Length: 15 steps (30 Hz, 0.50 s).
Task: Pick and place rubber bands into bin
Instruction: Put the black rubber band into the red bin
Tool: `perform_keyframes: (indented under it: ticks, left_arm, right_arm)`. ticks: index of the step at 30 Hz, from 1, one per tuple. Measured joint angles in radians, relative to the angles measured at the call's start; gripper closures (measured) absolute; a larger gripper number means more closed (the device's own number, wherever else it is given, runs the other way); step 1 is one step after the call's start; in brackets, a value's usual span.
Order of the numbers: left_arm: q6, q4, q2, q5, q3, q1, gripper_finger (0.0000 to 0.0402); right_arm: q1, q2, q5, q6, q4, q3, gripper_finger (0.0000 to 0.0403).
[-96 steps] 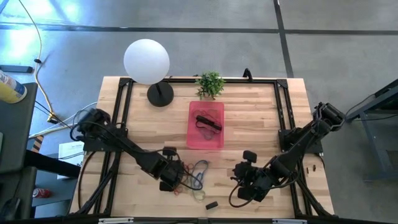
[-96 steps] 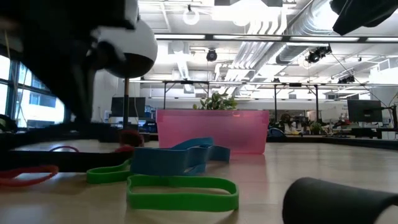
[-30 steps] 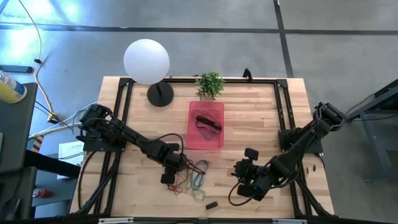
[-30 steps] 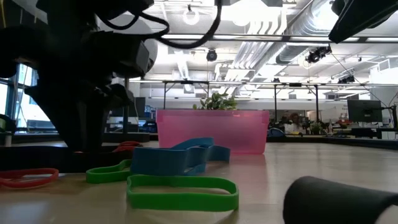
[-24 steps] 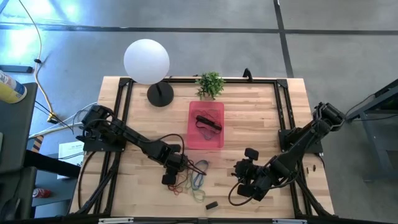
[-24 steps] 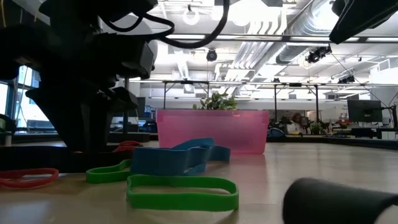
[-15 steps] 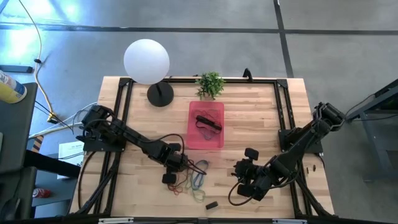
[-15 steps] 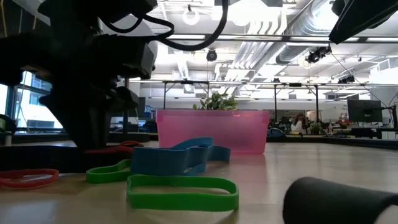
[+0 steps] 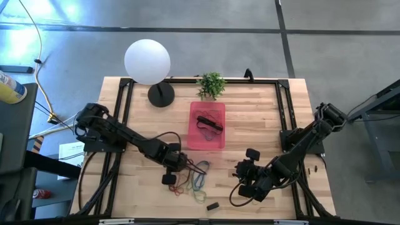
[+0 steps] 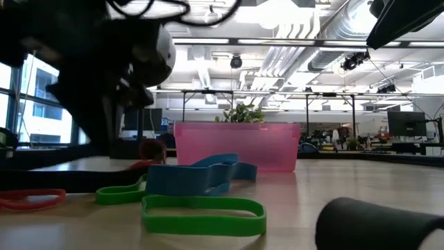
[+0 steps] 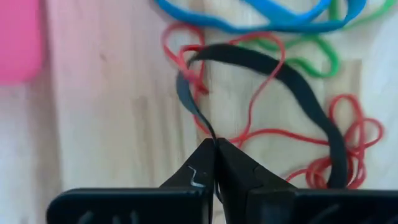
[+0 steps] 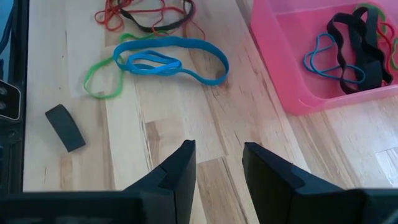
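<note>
Rubber bands (image 9: 192, 177) lie loose on the wooden table (image 9: 262, 119), and the left fingers are pinched on a black one!

The left arm stretches low across the table, its left gripper (image 9: 177, 164) down at the pile's edge, just short of the bin (image 9: 207, 145). The left wrist view catches what the overhead cannot: the fingers (image 11: 239, 169) nipped tight on a thin black band (image 11: 298, 93) looping over tangled red strands. Flat blue band (image 10: 198, 177) and green band (image 10: 202, 214) lie floppy up front in the low view. The translucent pink bin holds a few black and blue loops. Further right, the right gripper (image 12: 216, 163) hovers folded near the table's front, its fingers parted, empty.
</note>
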Motion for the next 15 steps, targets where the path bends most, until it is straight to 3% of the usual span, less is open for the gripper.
perform_keyframes:
  ticks: [11, 15]
  left_arm:
    - [0.018, -0.004, -0.186, -0.167, 0.004, 0.0, 0.0401]
    - [0.14, -0.001, -0.236, -0.252, 0.039, -0.006, 0.0401]
  right_arm:
    - [-0.011, 0.0, 0.003, -0.004, -0.003, 0.0, 0.0279]
    - [-0.018, 0.0, 0.0, -0.01, -0.003, 0.0, 0.0279]
